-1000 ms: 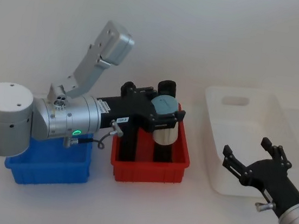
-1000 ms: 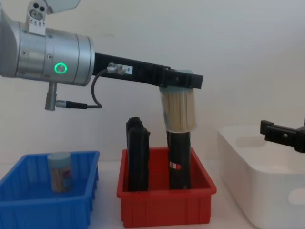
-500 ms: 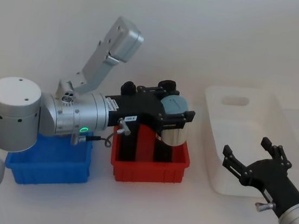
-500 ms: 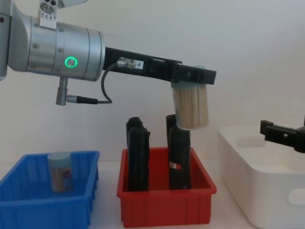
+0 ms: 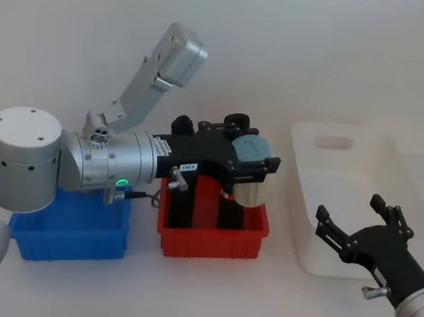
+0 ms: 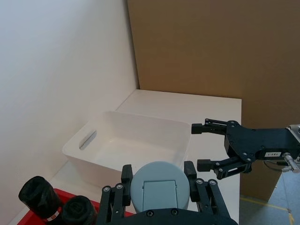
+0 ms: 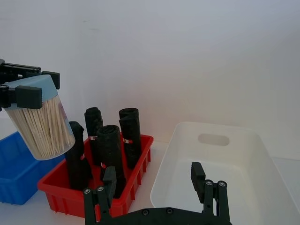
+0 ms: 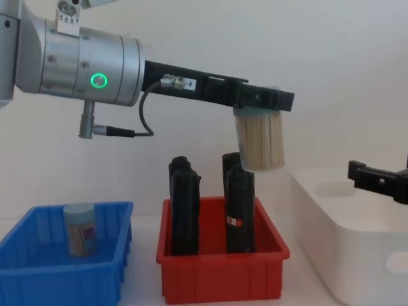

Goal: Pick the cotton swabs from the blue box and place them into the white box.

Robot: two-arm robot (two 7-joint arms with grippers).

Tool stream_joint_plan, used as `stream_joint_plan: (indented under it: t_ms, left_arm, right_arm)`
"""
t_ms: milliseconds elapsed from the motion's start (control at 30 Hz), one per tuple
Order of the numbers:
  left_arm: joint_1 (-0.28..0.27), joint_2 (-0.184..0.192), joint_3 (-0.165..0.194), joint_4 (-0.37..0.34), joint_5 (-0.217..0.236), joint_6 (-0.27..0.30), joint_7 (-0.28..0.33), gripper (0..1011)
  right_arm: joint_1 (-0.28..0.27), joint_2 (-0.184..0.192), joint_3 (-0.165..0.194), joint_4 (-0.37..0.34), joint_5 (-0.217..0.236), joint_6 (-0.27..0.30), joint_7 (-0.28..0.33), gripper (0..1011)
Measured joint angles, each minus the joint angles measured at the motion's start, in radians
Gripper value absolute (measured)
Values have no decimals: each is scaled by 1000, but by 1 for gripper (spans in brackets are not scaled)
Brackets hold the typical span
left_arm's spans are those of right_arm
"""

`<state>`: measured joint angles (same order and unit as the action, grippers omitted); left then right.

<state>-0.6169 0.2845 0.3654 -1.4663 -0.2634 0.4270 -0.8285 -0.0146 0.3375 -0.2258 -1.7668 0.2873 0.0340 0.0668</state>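
Tub of cotton swabs (image 8: 260, 143) held aloft over the red bin (image 8: 220, 280) — short of the white box (image 5: 311, 151).
Nearest, the right gripper (image 5: 350, 209) is seen with fingers spread, empty, above the near part of the white box. On the surface (image 5: 217, 306), a second tub (image 8: 80, 229) is seen upright in the blue box (image 8: 95, 280). Farther off, the first tub is clamped by its lid in the left gripper (image 8: 262, 102) — slightly tilted, above the red bin's right end and the black upright objects (image 8: 185, 204) stood in it.

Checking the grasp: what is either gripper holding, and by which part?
Left gripper holds a clear cylindrical tub of cotton swabs, jaws at its grey-blue lid end; right gripper holds nothing.
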Motion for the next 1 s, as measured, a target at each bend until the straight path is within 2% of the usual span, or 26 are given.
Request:
stream_joint_plan:
  t_ms: [533, 700, 1000]
  left_arm:
    - [-2, -2, 1, 2, 0, 1, -3, 679]
    - [-3, -2, 1, 2, 0, 1, -4, 679]
    - [-3, -2, 1, 2, 0, 0, -5, 679]
  right_arm:
    - [2, 0, 1, 0, 0, 0, 8, 1003]
    - [7, 2, 2, 2, 1, 3, 35, 1003]
    - [26, 5, 0, 6, 11, 22, 123, 1003]
